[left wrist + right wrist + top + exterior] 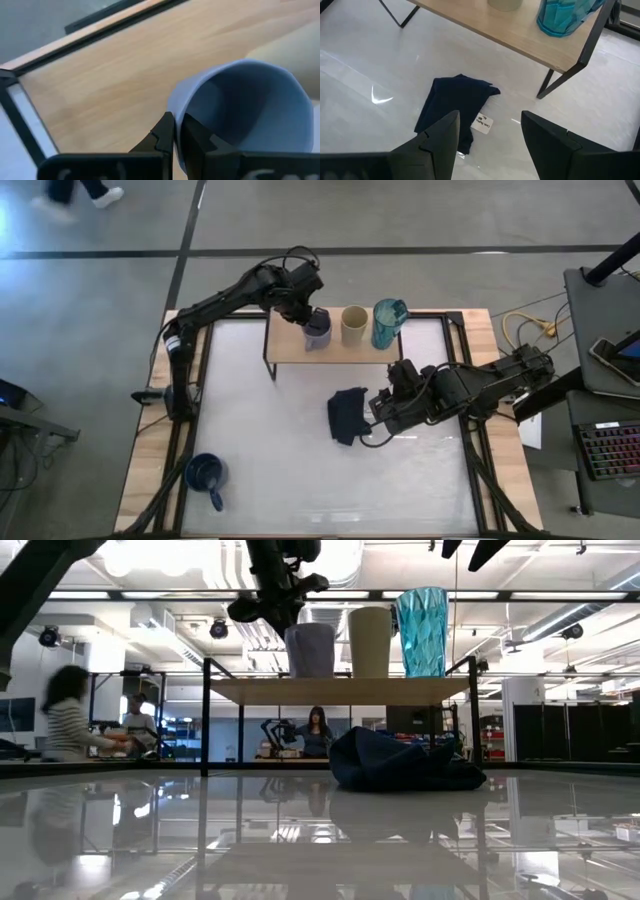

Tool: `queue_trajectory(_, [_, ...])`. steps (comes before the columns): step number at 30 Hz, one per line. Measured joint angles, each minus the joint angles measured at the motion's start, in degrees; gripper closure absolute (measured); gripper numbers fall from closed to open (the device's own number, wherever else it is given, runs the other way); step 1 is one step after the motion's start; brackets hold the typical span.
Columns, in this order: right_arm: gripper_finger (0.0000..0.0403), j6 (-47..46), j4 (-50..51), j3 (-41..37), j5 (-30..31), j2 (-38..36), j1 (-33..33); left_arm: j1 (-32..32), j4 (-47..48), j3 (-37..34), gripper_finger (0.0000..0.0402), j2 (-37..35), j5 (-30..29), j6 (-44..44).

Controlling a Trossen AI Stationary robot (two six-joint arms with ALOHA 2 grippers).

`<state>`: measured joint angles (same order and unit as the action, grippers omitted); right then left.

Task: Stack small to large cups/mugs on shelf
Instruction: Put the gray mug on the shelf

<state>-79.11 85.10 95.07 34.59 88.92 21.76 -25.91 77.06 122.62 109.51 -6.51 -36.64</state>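
A grey-lavender mug (pixel 317 332) stands at the left end of the shelf (pixel 290 350), at the table's far side, with my left gripper (pixel 312 317) shut on it. A beige cup (pixel 354 325) stands to its right, and a teal mug (pixel 388 323) right of that, both on their bases. A dark blue mug (pixel 207 474) sits upright on the table near the front left corner. My right gripper (pixel 490 125) hangs open over the table right of centre, beside a dark navy cloth (pixel 347 416), and holds nothing. My left gripper pinches the grey-lavender mug's wall at the rim (pixel 178 107), one finger inside the mug and one outside. The fingers come slanting down from the table's far left. The mug is upright, and in the low view its base (pixel 310 674) meets the shelf top.
The navy cloth (pixel 455 102) lies crumpled on the white tabletop in front of the shelf, a small white tag beside it. The shelf's black legs (pixel 547 82) stand on the table. People (pixel 68 720) are in the room beyond.
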Motion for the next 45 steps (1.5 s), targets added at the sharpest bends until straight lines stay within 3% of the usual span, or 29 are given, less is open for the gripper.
queue_trajectory(45, [0.0197,1.15,0.48,-0.04,0.07,0.09,0.00,0.50,-2.56,-0.39,0.0377,-0.45,1.76,1.00])
